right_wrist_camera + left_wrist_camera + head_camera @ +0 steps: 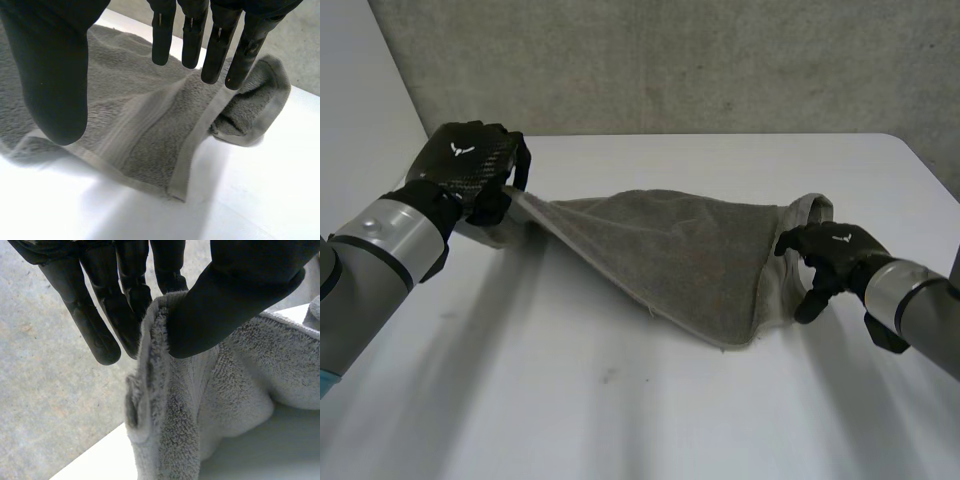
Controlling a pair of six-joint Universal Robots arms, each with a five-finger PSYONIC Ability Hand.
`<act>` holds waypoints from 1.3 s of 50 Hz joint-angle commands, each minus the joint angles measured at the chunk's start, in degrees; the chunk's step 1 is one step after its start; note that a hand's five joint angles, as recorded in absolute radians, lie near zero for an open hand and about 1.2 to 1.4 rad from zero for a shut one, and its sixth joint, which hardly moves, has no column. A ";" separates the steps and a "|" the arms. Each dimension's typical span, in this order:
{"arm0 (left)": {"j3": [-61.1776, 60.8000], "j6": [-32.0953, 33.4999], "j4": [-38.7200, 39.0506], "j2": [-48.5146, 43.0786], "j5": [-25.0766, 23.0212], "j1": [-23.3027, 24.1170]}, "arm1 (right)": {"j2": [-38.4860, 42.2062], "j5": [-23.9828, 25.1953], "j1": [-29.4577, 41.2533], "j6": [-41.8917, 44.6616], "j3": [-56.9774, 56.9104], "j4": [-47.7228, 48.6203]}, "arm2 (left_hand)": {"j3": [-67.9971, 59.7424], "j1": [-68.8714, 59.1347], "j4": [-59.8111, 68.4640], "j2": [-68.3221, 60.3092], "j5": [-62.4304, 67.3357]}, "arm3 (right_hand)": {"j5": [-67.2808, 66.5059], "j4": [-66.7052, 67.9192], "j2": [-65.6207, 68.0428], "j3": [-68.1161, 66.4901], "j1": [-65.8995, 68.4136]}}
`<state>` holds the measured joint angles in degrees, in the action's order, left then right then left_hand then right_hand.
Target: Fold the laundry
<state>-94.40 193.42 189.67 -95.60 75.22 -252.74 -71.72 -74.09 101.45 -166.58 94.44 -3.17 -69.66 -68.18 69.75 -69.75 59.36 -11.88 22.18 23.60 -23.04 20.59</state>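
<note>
A grey towel (680,260) lay across the middle of the white table (570,400), its left end raised off the surface. The left hand (465,165) was clamped on that raised end, thumb (240,285) pressing the cloth against the fingers. The right hand (830,250) hovered over the towel's right end, thumb and straight fingers (217,45) apart, gripping nothing.

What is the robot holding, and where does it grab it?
The left robot hand pinches the grey towel at one end. The right robot hand is open by the other end, holding nothing.
</note>
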 commanded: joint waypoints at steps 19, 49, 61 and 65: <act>2.29 -4.71 0.08 -0.99 0.36 -1.08 | 6.76 -0.53 7.44 12.23 10.77 22.75 | -10.34 -11.82 10.25 -10.25 10.64 | -6.03 5.73 4.31 -4.87 7.32; 1.33 -3.23 -5.61 2.26 0.10 -3.37 | -12.20 -8.54 2.36 22.25 0.86 6.94 | -10.34 -11.82 10.25 -10.25 10.64 | -58.12 57.82 56.40 -56.96 59.41; -3.33 13.74 -21.36 1.56 -0.43 -4.16 | -12.57 -1.50 -2.05 32.11 -7.78 -31.02 | -10.34 -11.82 10.25 -10.25 10.64 | -58.12 57.82 56.40 -56.96 59.41; -5.35 22.51 -23.64 -2.64 -0.34 -4.42 | -8.81 -1.76 -2.05 40.17 -6.37 -33.83 | -10.34 -11.82 10.25 -10.25 10.64 | -58.12 57.82 56.40 -56.96 59.41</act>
<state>-96.50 202.65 170.63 -93.72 74.79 -257.14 -84.74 -75.95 99.51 -136.94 86.85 -30.20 -69.66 -68.18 69.76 -69.75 59.37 -55.97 68.24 67.40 -67.66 54.37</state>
